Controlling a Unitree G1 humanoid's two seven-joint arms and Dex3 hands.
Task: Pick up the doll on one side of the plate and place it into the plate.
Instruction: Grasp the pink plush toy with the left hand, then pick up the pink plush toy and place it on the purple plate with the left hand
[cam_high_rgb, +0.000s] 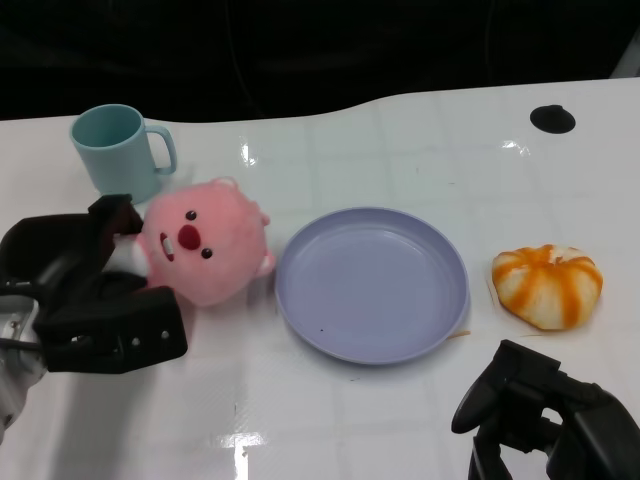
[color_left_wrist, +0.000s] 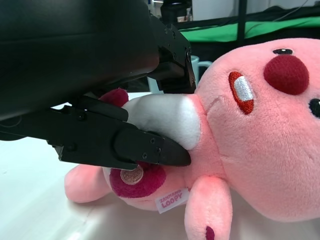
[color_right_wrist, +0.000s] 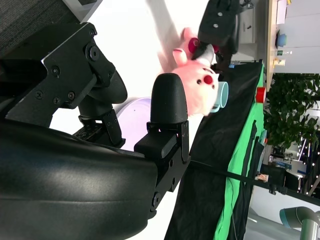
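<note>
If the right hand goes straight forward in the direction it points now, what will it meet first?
Judging by the head view, the right hand points left across the table toward the pink doll, so it would probably meet the doll first. The purple plate lies nearer, flat on the table. Height above the table is unclear.

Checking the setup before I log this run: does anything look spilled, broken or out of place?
Nothing stands out. The pink doll lies on its side, with the left hand around its body. The plate is empty, the mug upright, the orange-striped toy intact.
</note>
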